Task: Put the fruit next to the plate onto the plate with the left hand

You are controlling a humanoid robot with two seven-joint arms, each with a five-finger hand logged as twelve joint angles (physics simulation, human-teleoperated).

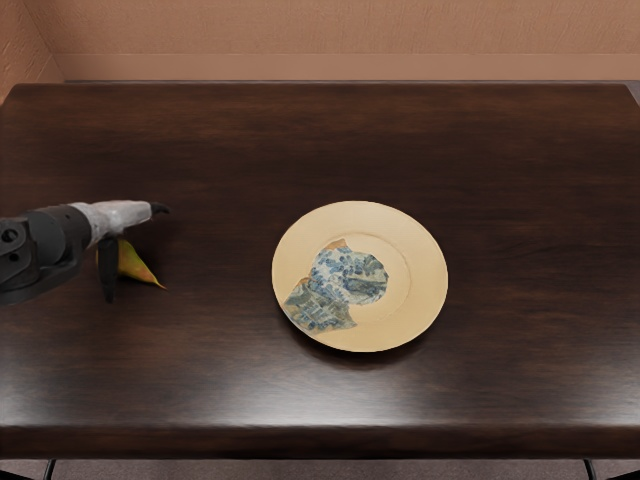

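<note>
one view, from the head, looking down across a dark wooden table (400, 130). the yellow fruit (138, 268) lies on the table at the left, well apart from the yellow plate (420, 250) with its blue patterned centre, which sits near the middle. the fruit is not on the plate yet. i can't name it more closely; it is small, yellow and pointed at its right end, and the hand covers part of it.

the left hand (118, 228) comes in from the left edge and hangs right over the fruit, forearm roughly level, palm turned down. its fingers (108, 282) are apart: one dark digit drops down at the fruit's left side, another points off to the right above it. they are not clamped on the fruit, as far as i can see.

to my eye the step in hand is the grasp. it would go best with the hand settled low enough that the digits bracket the fruit on both sides before closing, since the tapered shape could squirt out sideways under an uneven pinch. then a clean lift and a carry rightward to the plate.

the right arm does not show.
</note>
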